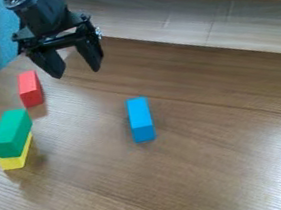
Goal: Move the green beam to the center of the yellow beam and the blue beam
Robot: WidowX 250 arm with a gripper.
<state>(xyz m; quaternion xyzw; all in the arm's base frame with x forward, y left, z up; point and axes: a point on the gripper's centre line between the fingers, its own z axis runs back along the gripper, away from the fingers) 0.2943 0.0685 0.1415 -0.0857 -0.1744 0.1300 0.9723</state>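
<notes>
Yellow beam [16, 162] w/ green beam [12, 129] atop, lower L of parted jaws.

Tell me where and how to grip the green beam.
Probably best: bring the tool down from above and pinch the green beam mid-length, across its narrow width, on its long sides. It rests lengthwise on the yellow beam, so its sides look free; too low might catch the yellow one.

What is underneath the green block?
A yellow block lies under the green block; its lower front end and a strip of its right side show. The rest of it, including its top, is covered by the green one.
</notes>
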